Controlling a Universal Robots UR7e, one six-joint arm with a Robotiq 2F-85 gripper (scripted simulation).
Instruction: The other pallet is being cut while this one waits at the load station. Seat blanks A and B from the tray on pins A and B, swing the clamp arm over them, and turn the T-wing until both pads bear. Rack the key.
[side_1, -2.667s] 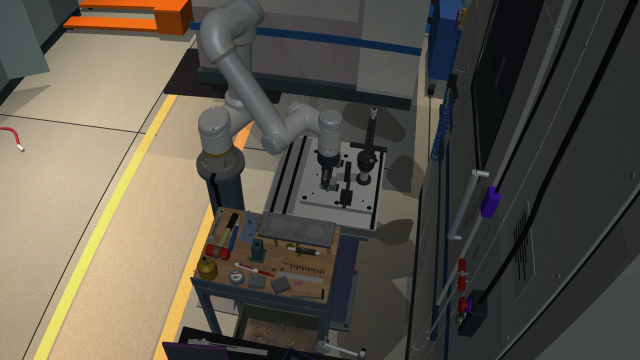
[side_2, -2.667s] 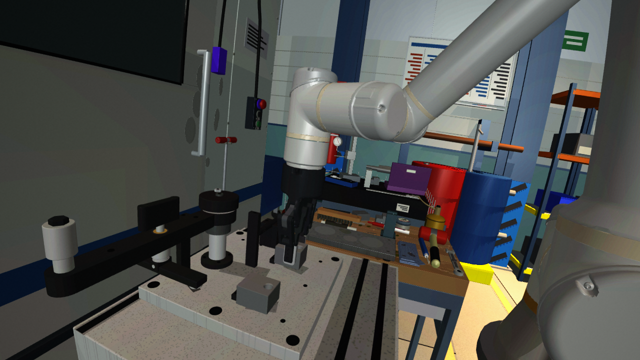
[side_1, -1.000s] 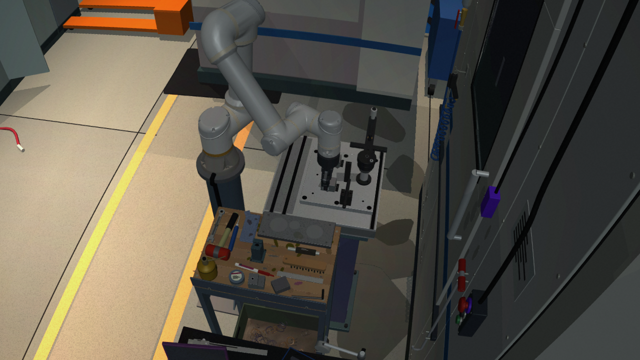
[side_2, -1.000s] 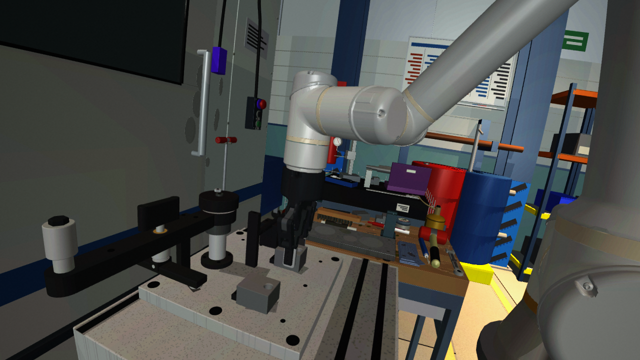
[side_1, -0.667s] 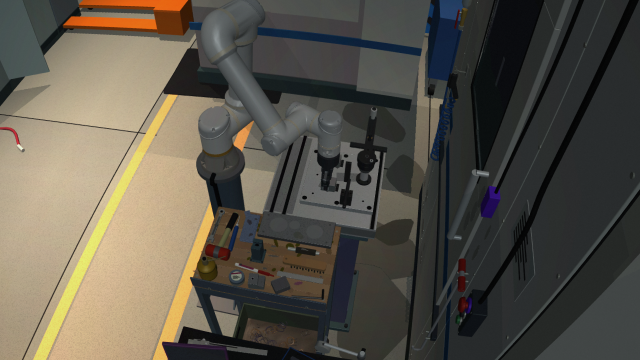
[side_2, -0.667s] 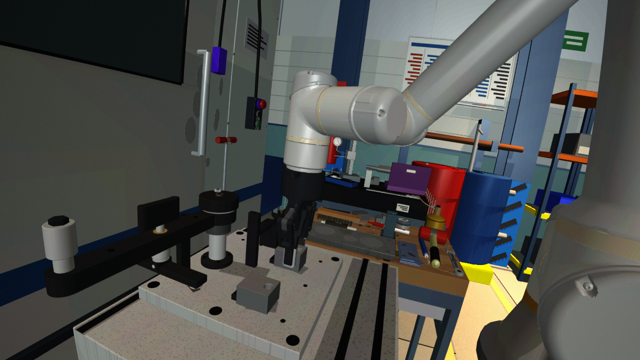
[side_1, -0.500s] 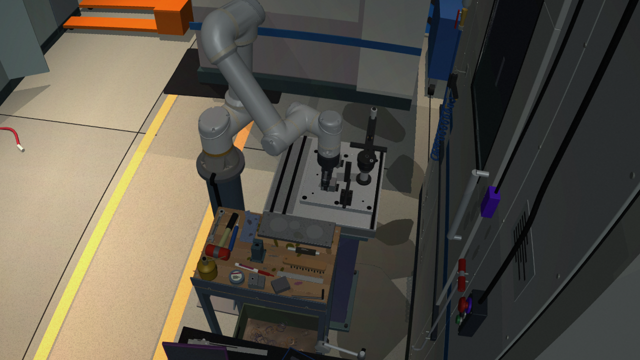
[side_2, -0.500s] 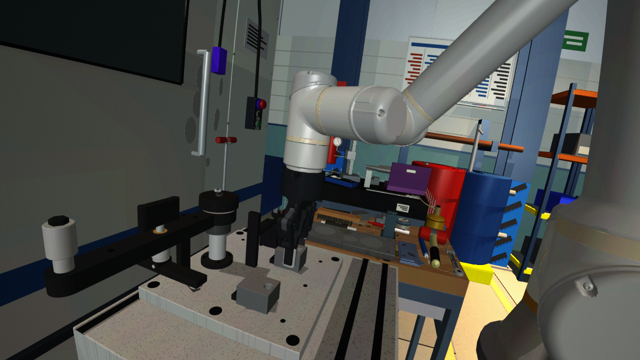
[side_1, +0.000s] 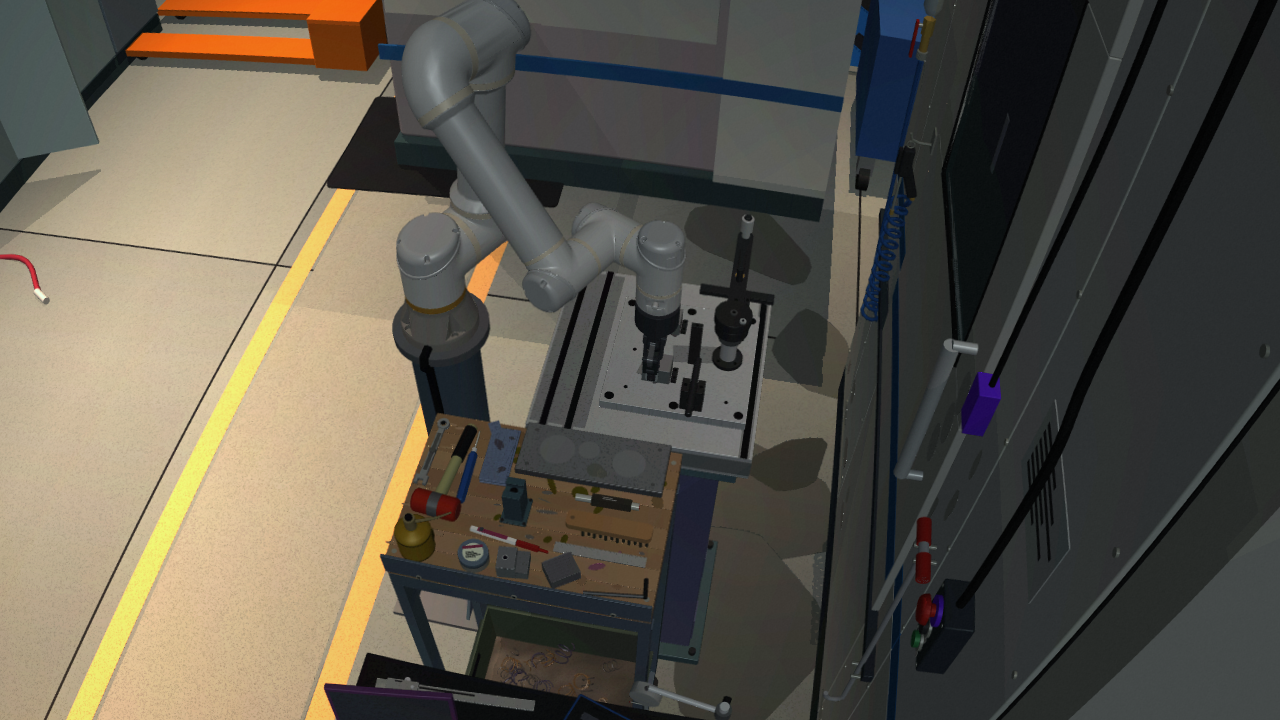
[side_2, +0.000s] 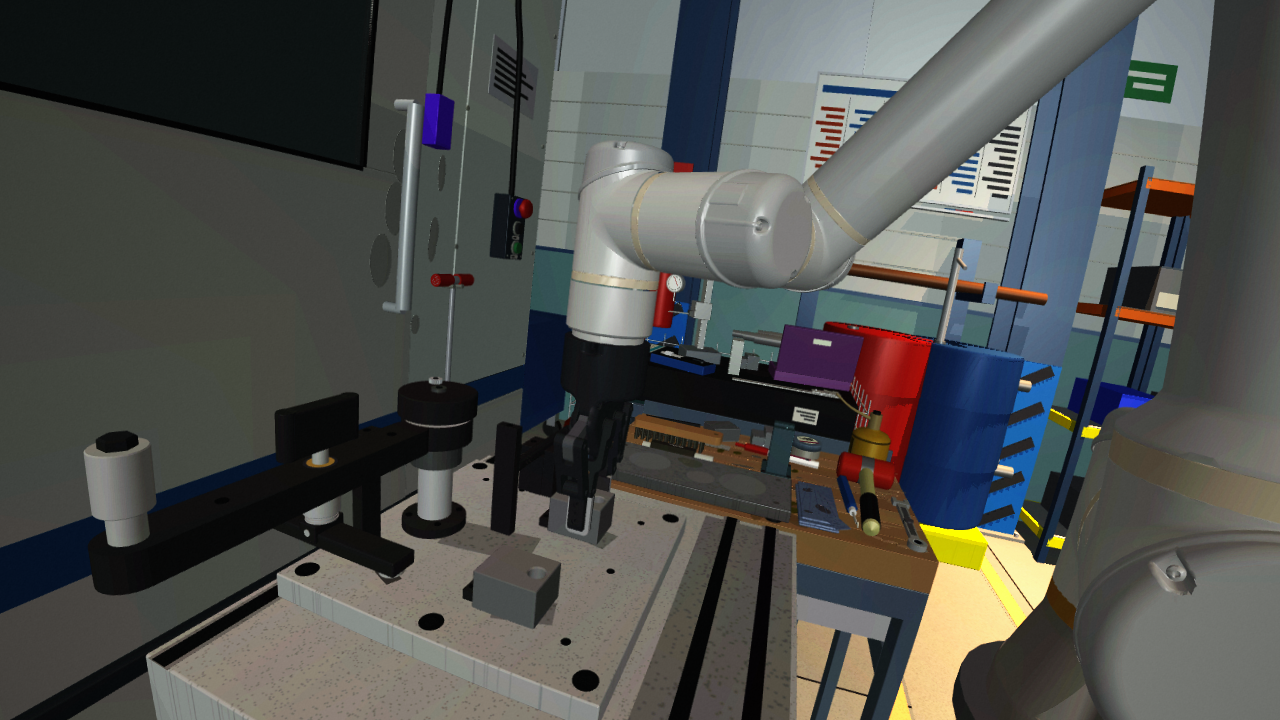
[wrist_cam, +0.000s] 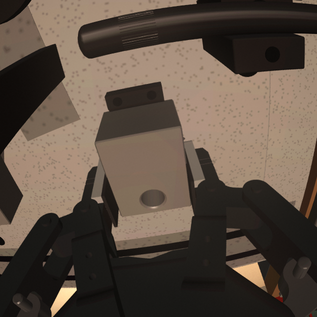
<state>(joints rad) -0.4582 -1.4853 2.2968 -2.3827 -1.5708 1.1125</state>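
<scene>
One grey blank (side_2: 516, 587) with a round hole sits on the speckled pallet plate (side_2: 501, 591), nearer the camera than the second grey blank (side_2: 580, 518) (wrist_cam: 146, 159), which stands low on the plate against a small black stop block (wrist_cam: 134, 96). The black clamp arm (side_2: 260, 488) is swung out to the left of the plate, away from the blanks, with its white-capped post (side_2: 119, 488) at the far end. A black knurled bar (wrist_cam: 183, 26) crosses the plate beyond the second blank. The tray (side_1: 593, 458) lies on the cart. My gripper (side_2: 580, 501) (wrist_cam: 146, 183) (side_1: 652, 363) is closed around the second blank.
A black upright stop (side_2: 507, 477) stands close beside my gripper, with the clamp's pivot column (side_2: 437, 457) behind it. The machine wall (side_2: 179, 295) runs along the left. The wooden cart (side_1: 528, 515) with several hand tools adjoins the pallet table, whose two black T-slots (side_2: 734, 618) run alongside the plate.
</scene>
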